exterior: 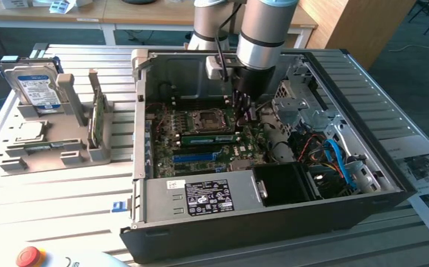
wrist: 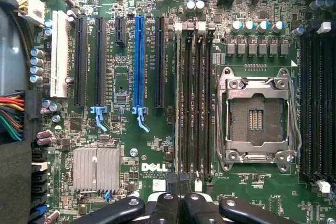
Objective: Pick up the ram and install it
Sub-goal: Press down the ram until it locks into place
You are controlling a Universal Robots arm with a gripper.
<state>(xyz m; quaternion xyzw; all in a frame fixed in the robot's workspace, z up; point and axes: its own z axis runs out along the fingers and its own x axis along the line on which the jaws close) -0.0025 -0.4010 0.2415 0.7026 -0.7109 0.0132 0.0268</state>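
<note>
The ram (exterior: 98,119), a narrow green board, stands on edge in a grey holder (exterior: 88,153) at the exterior view's left, outside the open computer case (exterior: 274,217). My gripper (exterior: 242,111) hangs inside the case over the motherboard (wrist: 121,129), well apart from that stick. Its black fingers (wrist: 163,208) are pressed together with nothing between them, just above the memory slots (wrist: 194,103) beside the empty processor socket (wrist: 257,114). A green strip (exterior: 205,138) runs along those slots; I cannot tell if it is a seated stick.
A silver hard drive (exterior: 36,89) and a small square processor chip (exterior: 27,132) sit in the same holder. Inside the case are a black fan shroud (exterior: 292,183), blue cables (exterior: 340,161) and a metal drive cage (exterior: 303,105). Case walls ring the board.
</note>
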